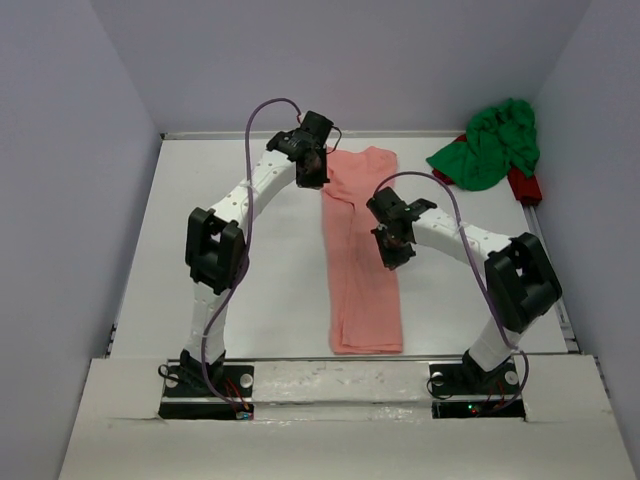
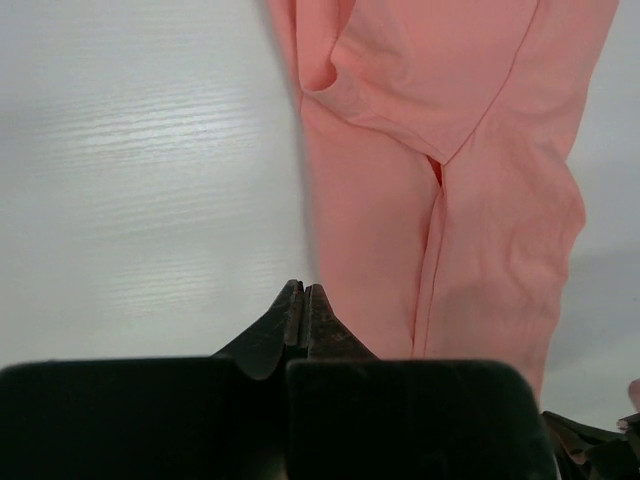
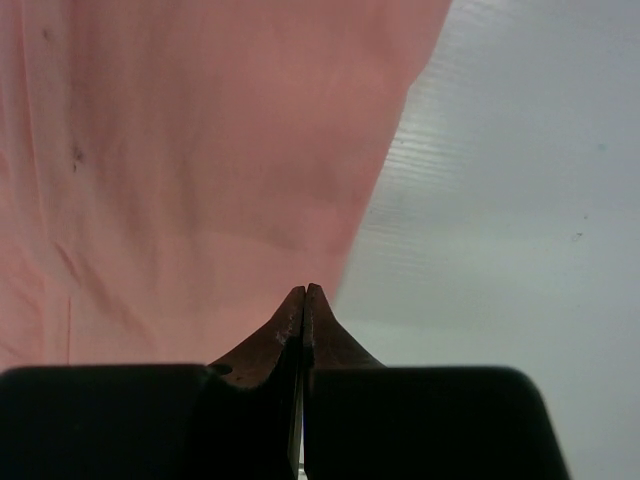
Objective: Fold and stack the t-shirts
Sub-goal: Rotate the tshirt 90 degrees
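Top external: salmon pink t-shirt (image 1: 362, 270) folded into a long strip.
Left gripper (image 2: 303, 292) and right gripper (image 3: 305, 292) hover clenched, empty, at its edges; green t-shirt (image 1: 488, 148) lies crumpled far right.

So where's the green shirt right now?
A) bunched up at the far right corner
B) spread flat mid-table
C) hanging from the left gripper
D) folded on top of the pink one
A: the green t-shirt sits crumpled in a heap at the far right corner, apart from the pink t-shirt, which lies as a long strip mid-table.
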Robot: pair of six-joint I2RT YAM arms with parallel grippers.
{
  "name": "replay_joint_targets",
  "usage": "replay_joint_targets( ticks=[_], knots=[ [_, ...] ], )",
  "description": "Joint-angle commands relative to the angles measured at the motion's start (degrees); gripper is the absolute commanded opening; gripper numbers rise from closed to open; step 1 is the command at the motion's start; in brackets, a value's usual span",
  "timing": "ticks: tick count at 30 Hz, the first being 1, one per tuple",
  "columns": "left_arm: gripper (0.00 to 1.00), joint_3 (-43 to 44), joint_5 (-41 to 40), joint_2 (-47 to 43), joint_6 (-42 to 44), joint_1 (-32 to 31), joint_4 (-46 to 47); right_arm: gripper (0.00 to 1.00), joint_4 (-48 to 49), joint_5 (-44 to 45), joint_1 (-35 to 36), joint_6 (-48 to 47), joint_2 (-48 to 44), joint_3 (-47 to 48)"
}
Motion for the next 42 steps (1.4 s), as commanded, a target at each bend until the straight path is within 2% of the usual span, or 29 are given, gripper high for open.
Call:
replay_joint_targets(
  ticks=[1,6,14,27,36,42],
  knots=[
    [0.0,2.78,-1.6,-0.45,0.0,0.24,-1.83,0.0,2.29,-1.99,2.66,1.26,-1.59,-1.14],
    [0.0,2.78,-1.33,-0.71,0.0,0.24,-2.09,0.0,3.61,-3.21,3.2,1.44,0.17,-2.81],
    [0.0,3.83,-1.6,-3.26,0.44,0.33,-3.32,0.0,5.81,-5.51,3.72,-0.23,8.78,-0.88],
    [0.0,1.91,-1.68,-7.21,1.76,0.33,-4.12,0.0,2.3,-2.53,3.72,-2.43,23.54,17.13],
    [0.0,-7.93,-0.72,-10.72,2.02,0.33,-0.52,0.0,-3.15,-1.99,3.72,-2.34,31.81,32.67],
    [0.0,-14.09,-0.37,-12.75,1.93,0.33,1.16,0.0,-6.67,-3.3,3.2,-1.11,35.07,37.97]
  ],
)
